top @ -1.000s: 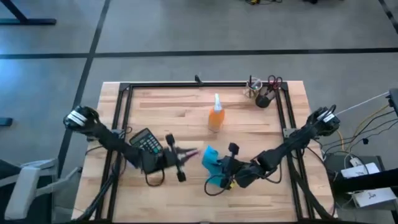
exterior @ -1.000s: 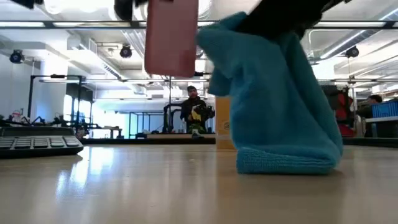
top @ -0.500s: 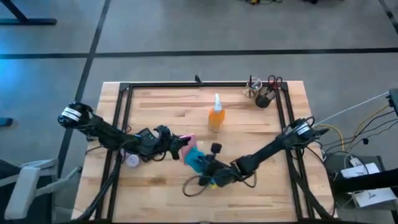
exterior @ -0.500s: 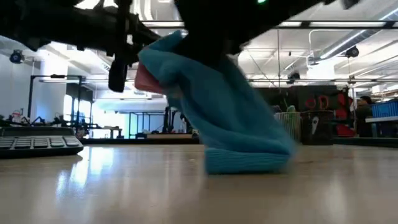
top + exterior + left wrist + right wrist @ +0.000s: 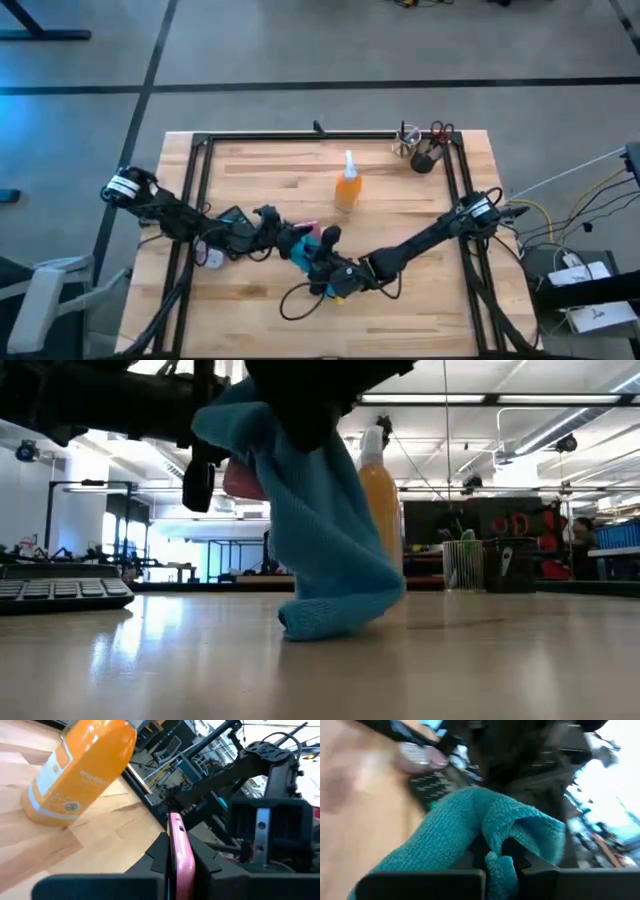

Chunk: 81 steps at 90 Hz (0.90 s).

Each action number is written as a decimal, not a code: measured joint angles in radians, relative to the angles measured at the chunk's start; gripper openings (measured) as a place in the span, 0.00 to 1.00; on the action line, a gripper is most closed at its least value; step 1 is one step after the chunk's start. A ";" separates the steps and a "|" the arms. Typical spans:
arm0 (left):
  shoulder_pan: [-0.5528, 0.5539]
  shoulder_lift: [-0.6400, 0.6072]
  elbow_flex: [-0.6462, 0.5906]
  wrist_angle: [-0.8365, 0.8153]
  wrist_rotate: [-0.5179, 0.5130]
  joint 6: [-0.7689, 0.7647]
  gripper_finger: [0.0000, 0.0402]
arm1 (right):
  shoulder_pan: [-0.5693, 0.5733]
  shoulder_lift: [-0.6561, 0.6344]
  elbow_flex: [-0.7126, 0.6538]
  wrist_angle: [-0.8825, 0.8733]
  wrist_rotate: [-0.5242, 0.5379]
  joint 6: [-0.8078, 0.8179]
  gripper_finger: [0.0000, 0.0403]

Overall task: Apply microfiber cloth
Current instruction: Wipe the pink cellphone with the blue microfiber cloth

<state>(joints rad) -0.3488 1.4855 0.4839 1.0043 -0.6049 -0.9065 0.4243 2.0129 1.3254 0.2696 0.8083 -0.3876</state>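
The turquoise microfiber cloth hangs from my right gripper, which is shut on it near the table's middle front. Its lower end rests bunched on the wood. Just left of it, my left gripper is shut on a flat pink phone and holds it above the table. In the low view the cloth hangs in front of the phone; whether the two touch I cannot tell. My left gripper pinches the pink phone between its two fingers, one on each flat face, and the phone's thin edge runs out past the fingertips. The phone is clear of the table. My right gripper pinches a bunched fold of the cloth, several layers, near its upper end. The cloth drapes over the fingers and hangs slack below them, its lower end on the table.
An orange spray bottle stands behind the grippers at mid-table. A calculator lies at the left under my left arm. A cup with scissors is at the far right corner. A black frame rims the table.
My right gripper has gone toward the table's left edge and dragged the cloth with it, lower end sliding on the wood. My left gripper has gone toward the far edge and lowered the phone, which now stands right beside the cloth's upper part.
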 joint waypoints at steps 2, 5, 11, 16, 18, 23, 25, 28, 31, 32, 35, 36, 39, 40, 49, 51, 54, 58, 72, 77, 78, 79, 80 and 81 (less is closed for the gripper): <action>0.000 -0.001 0.000 0.005 -0.001 -0.003 0.05 | 0.003 0.002 -0.001 0.000 -0.013 0.004 0.00; 0.001 -0.003 0.000 0.011 -0.003 -0.012 0.05 | 0.008 0.004 -0.002 -0.006 -0.020 0.007 0.00; 0.001 -0.003 0.000 0.015 -0.005 -0.039 0.05 | 0.014 0.005 -0.003 -0.009 -0.028 -0.010 0.00; 0.001 -0.004 0.000 0.016 -0.006 -0.054 0.05 | 0.017 0.005 -0.002 -0.008 -0.034 -0.057 0.00; 0.001 -0.005 0.000 0.016 -0.006 -0.059 0.05 | 0.018 0.005 -0.003 -0.009 -0.042 -0.076 0.00; 0.001 -0.008 0.000 0.016 -0.006 -0.065 0.05 | 0.018 0.005 -0.002 -0.016 -0.073 -0.104 0.00; 0.001 -0.009 0.000 0.015 -0.006 -0.064 0.05 | 0.019 0.005 -0.002 -0.019 -0.074 -0.106 0.00; -0.001 -0.011 0.001 0.015 -0.007 -0.064 0.05 | 0.021 0.005 -0.002 -0.022 -0.061 -0.110 0.00; -0.003 -0.012 0.002 0.016 -0.013 -0.064 0.05 | 0.023 0.004 -0.002 -0.022 -0.031 -0.116 0.00; -0.004 -0.012 0.003 0.017 -0.016 -0.065 0.05 | 0.024 0.002 -0.002 -0.022 -0.021 -0.121 0.00; -0.005 -0.013 0.003 0.019 -0.023 -0.065 0.05 | 0.025 -0.002 -0.002 -0.025 0.015 -0.132 0.00; -0.006 -0.014 0.003 0.021 -0.026 -0.066 0.05 | 0.026 -0.003 -0.002 -0.026 0.027 -0.134 0.00; -0.006 -0.014 0.003 0.025 -0.031 -0.068 0.05 | 0.027 -0.008 -0.002 -0.029 0.062 -0.145 0.00; -0.007 -0.014 0.003 0.025 -0.031 -0.068 0.05 | 0.027 -0.010 -0.002 -0.030 0.073 -0.149 0.00; -0.016 -0.015 0.000 0.023 -0.030 -0.075 0.05 | 0.025 -0.032 -0.002 -0.058 0.180 -0.164 0.00; -0.018 -0.015 0.000 0.023 -0.030 -0.075 0.05 | 0.023 -0.038 -0.002 -0.063 0.203 -0.165 0.00; -0.022 -0.015 0.000 0.024 -0.030 -0.075 0.05 | 0.022 -0.043 -0.003 -0.070 0.241 -0.172 0.00; -0.027 -0.015 0.000 0.022 -0.031 -0.076 0.05 | 0.019 -0.046 -0.003 -0.073 0.300 -0.185 0.00; -0.034 -0.015 -0.002 0.016 -0.030 -0.077 0.05 | 0.008 -0.058 -0.003 -0.077 0.417 -0.257 0.00; -0.036 -0.015 -0.002 0.016 -0.029 -0.072 0.05 | 0.006 -0.061 -0.004 -0.078 0.431 -0.262 0.00; -0.037 -0.015 -0.002 0.015 -0.029 -0.071 0.05 | 0.005 -0.061 -0.004 -0.078 0.432 -0.263 0.00; -0.037 -0.015 -0.002 0.015 -0.029 -0.071 0.05 | 0.005 -0.062 -0.004 -0.078 0.434 -0.263 0.00; -0.037 -0.015 -0.002 0.015 -0.029 -0.071 0.05 | 0.004 -0.062 -0.004 -0.077 0.434 -0.264 0.00; -0.038 -0.015 -0.002 0.015 -0.029 -0.070 0.05 | 0.004 -0.063 -0.004 -0.077 0.433 -0.264 0.00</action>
<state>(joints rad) -0.3867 1.4708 0.4820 1.0195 -0.6338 -0.9769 0.4284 1.9502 1.3212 0.1925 1.2415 -0.6518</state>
